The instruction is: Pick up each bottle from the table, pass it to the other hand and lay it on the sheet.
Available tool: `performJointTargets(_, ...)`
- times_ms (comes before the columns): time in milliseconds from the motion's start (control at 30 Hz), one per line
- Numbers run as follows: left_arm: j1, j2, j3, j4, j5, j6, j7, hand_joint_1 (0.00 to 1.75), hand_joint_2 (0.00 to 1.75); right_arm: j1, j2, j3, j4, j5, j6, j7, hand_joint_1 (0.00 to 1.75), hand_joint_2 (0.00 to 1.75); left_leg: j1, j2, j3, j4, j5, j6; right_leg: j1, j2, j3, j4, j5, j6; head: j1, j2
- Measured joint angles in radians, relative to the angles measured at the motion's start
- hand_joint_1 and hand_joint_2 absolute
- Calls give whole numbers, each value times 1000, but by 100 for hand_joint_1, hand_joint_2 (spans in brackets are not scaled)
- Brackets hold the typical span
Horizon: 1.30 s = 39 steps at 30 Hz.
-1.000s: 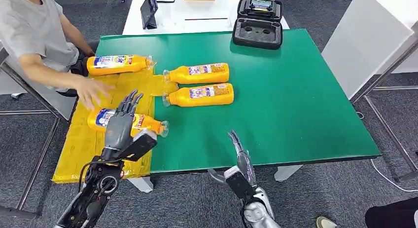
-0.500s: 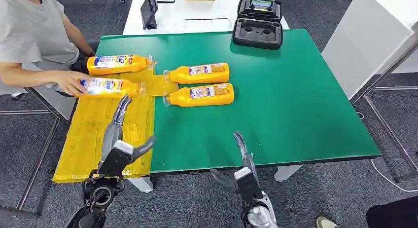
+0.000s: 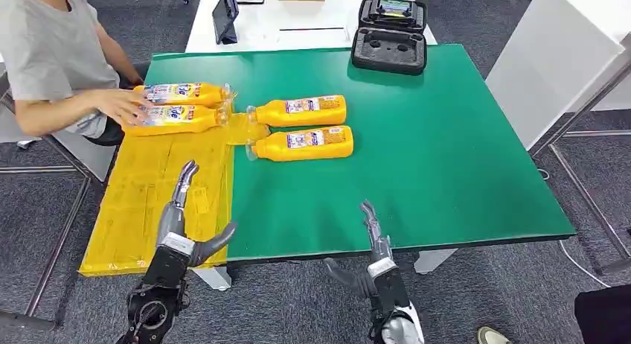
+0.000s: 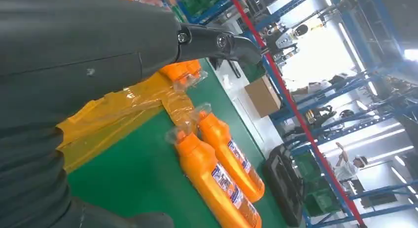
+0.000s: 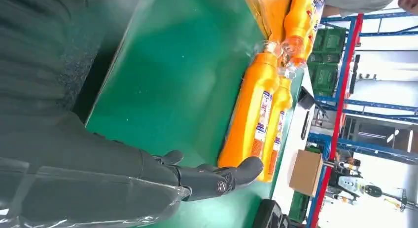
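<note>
Head view, near to far: left hand [image 3: 181,226] raised over the near end of the yellow sheet [image 3: 141,210], fingers stretched apart, holding nothing; right hand [image 3: 370,247] poised at the near edge of the green tabletop [image 3: 446,150], likewise spread and empty. Farther in, two orange bottles lying side by side on the bare green, caps toward the sheet: the nearer bottle [image 3: 301,144] and, just behind it, the second bottle [image 3: 298,111]. At the sheet's far end, two more orange bottles [image 3: 178,106] lying close together, a person's hand [image 3: 123,106] resting on them. Beyond, an open black case [image 3: 389,35] at the tabletop's far edge.

Seemingly between cycles: two bottles laid, two left to fetch, both hands free. Next move, by the look of it: right hand forward to the nearer bottle, fingers closing round its body, a lift clear of its neighbour, then a handover to the left hand for laying on the sheet.
</note>
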Motion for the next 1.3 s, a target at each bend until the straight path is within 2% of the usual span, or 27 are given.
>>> performJointTargets(233,8,0,0,-2,0,0,-2,0,175,10,-5,0,-16,-12,0,3,0,175,0,0,0,0,0,0,0,0,0,0,0,0,0,0)
performJointTargets(267,9,0,0,-3,4,0,-4,0,175,14,-6,0,-21,-18,0,4,0,0,0,0,0,0,0,0,0,0,0,0,0,0,0,0)
performJointTargets(500,40,-6,-1,-45,97,-43,-44,0,175,63,-14,1,-110,-47,-32,0,0,0,0,0,0,0,0,0,0,0,0,0,0,0,0,0)
performJointTargets(533,44,-6,-2,-51,105,-47,-46,0,175,71,-15,3,-128,-63,-28,0,0,175,0,0,0,0,-1,0,0,0,0,0,0,0,0,0)
performJointTargets(600,51,-6,-1,-60,111,-48,-46,0,175,82,-16,10,-157,-89,-15,7,0,175,0,0,0,0,-1,0,0,0,0,0,0,0,0,0)
performJointTargets(633,55,-6,-2,-63,114,-50,-46,0,175,86,-16,14,-167,-93,-12,9,0,0,0,0,0,0,-1,0,0,0,0,0,0,0,0,0)
performJointTargets(667,58,-6,-2,-66,129,-60,-46,0,175,90,-16,17,-176,-93,-19,9,0,0,0,0,0,0,-1,0,0,0,0,0,0,0,0,0)
performJointTargets(700,60,-6,-2,-69,152,-77,-44,0,0,93,-16,21,-185,-93,-36,8,0,175,0,0,0,0,-1,0,0,0,0,0,0,0,0,0)
performJointTargets(900,69,-6,-7,-76,230,-114,-43,0,0,98,-14,40,-233,-98,-110,3,0,175,0,0,0,0,0,0,0,0,0,0,0,0,0,0)
performJointTargets(1300,65,-8,-31,-71,106,-24,-15,0,0,98,-15,46,-238,-107,-138,5,0,175,0,0,0,0,-1,0,0,0,0,0,0,0,0,0)
